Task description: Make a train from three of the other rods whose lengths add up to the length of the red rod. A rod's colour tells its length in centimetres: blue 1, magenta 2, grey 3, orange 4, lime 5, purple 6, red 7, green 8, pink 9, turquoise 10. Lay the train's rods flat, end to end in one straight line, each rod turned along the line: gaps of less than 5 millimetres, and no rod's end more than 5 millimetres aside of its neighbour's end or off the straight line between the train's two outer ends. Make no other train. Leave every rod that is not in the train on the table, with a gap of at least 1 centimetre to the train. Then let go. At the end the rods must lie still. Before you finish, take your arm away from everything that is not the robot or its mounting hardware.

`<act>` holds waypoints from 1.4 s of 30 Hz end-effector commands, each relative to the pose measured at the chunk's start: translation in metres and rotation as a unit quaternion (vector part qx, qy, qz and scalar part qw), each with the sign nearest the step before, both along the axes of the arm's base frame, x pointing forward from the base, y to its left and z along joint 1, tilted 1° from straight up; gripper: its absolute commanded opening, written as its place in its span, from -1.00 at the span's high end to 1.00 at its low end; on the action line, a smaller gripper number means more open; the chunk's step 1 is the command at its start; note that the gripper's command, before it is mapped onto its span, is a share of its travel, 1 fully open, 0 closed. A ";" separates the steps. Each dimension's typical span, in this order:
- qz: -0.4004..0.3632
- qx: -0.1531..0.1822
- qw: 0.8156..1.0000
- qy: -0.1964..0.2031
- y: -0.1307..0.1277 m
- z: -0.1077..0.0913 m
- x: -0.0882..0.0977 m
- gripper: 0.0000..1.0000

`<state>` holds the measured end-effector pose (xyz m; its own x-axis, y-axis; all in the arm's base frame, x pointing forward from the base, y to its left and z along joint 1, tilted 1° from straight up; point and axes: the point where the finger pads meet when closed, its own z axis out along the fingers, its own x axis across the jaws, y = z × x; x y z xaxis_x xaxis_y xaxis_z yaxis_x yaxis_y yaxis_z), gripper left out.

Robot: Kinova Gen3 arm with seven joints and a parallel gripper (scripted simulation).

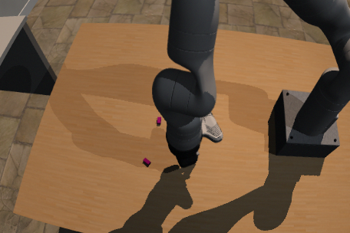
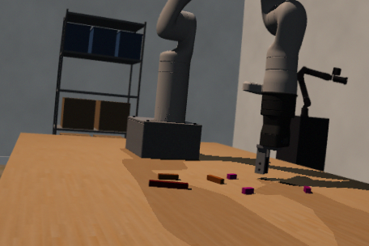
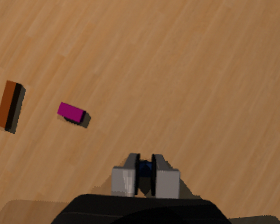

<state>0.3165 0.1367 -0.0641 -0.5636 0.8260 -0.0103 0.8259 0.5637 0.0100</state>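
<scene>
Gripper [image 3: 145,161] is pinched on a small blue rod [image 3: 145,169], above the tabletop [image 2: 61,196]. Orange rod [image 3: 8,104] and magenta rod [image 3: 72,112] lie apart, red rod [image 2: 168,184] further off. No train yet; both joins remain.

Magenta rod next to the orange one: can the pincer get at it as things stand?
Probably not yet. The way over the table to the magenta rod looks free, but the pincer seems shut on a small blue rod, which it would have to set down first.
</scene>
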 end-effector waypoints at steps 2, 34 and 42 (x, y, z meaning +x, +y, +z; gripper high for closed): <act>0.000 0.000 1.000 0.000 0.000 -0.001 0.000 0.52; 0.000 0.000 1.000 0.000 0.000 -0.011 0.000 0.52; 0.000 0.000 1.000 0.000 0.000 -0.011 0.000 0.52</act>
<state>0.3164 0.1367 -0.0760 -0.5638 0.8258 -0.0103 0.8258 0.5639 0.0095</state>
